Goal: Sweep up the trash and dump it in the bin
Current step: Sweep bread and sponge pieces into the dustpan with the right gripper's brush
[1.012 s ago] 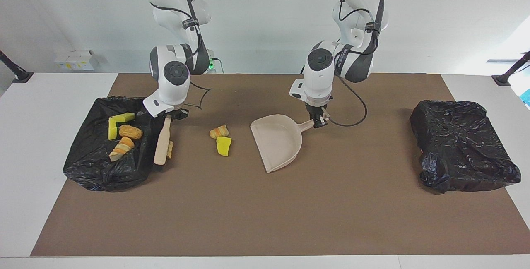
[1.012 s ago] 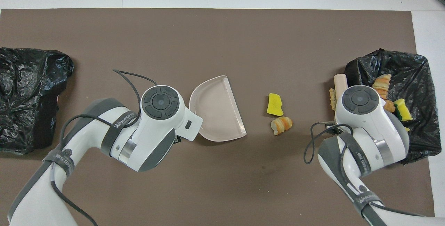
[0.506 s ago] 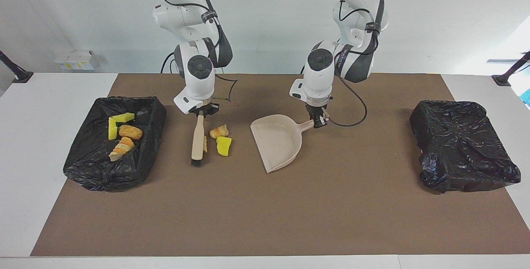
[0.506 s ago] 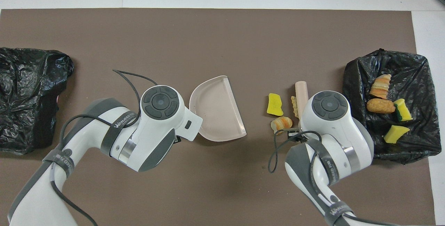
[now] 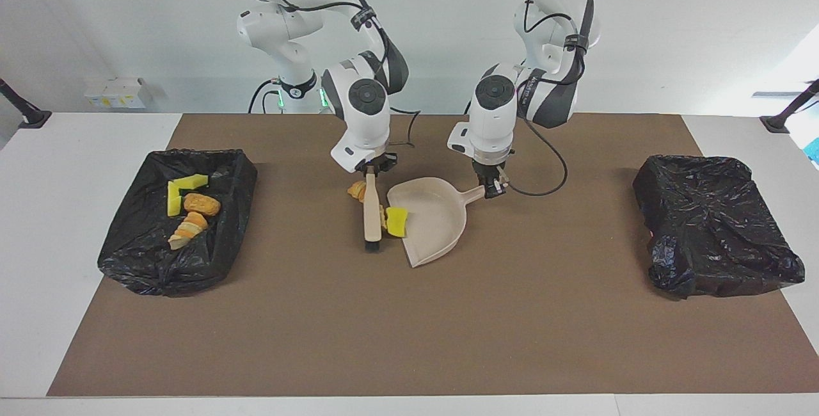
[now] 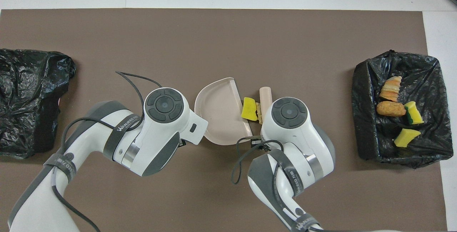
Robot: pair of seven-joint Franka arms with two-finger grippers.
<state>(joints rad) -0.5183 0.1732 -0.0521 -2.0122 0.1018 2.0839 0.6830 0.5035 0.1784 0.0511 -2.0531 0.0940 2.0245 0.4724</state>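
Because the dustpan [image 5: 430, 219] has to stay put while scraps are pushed against it, the left gripper [image 5: 491, 189] is clenched on the tip of its handle, pinning it flat on the brown mat [image 5: 409, 333] with the open mouth turned toward the right arm's end of the table. It waits there as an anchor, nothing more.

Meanwhile the right gripper [image 5: 371, 169] grasps the top of the brush [image 5: 371, 214] handle, so the brush hangs down from it and reaches the mat just beside the pan's lip — a hold that lets the arm drag the bristle edge sideways like a rake.

As for the trash, one yellow sponge piece [image 5: 397, 221] sits right at the pan's lip, pressed between brush and pan, below the right gripper and a little toward the left one. An orange bread-like lump [image 5: 356, 191] lies almost directly under the right gripper, on the side of the brush away from the pan; by my reading it has slipped past the stroke and will need another pass.

Four more scraps — sponge bits and bread lumps [image 5: 185, 208] — already rest in the open black-lined bin [image 5: 221, 256], well apart from both grippers at the right arm's end. A second, crumpled black bag [image 5: 716, 230] sits at the left arm's end.
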